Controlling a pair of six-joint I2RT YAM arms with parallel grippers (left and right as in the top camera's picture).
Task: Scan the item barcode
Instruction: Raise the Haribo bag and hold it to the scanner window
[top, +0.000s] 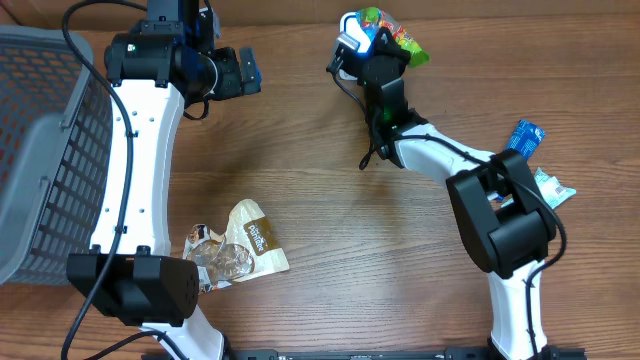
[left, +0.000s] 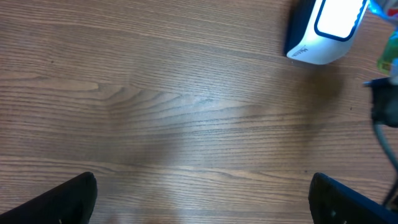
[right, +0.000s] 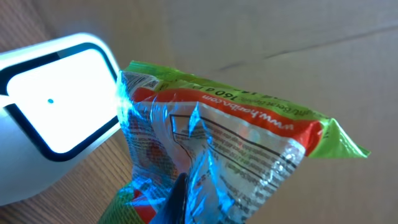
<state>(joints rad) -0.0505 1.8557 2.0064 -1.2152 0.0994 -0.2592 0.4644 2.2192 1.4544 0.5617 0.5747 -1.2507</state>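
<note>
The item, a green and red crinkly snack bag (top: 398, 36), hangs at the far middle of the table with my right gripper (top: 384, 62) shut on it. In the right wrist view the bag (right: 249, 134) fills the frame, its printed back lit blue beside the glowing white scanner (right: 53, 118); one dark finger (right: 178, 198) presses its lower part. No barcode is clearly readable. The scanner (top: 351, 35) stands just left of the bag. My left gripper (top: 243, 70) hovers open over bare wood to the left; its view shows the scanner (left: 326, 28) at the top right.
A grey mesh basket (top: 40, 150) occupies the left edge. Two snack packets (top: 238, 250) lie near the front, beside the left arm's base. A blue packet (top: 526, 134) and a pale one (top: 556, 186) lie at the right, by the right arm.
</note>
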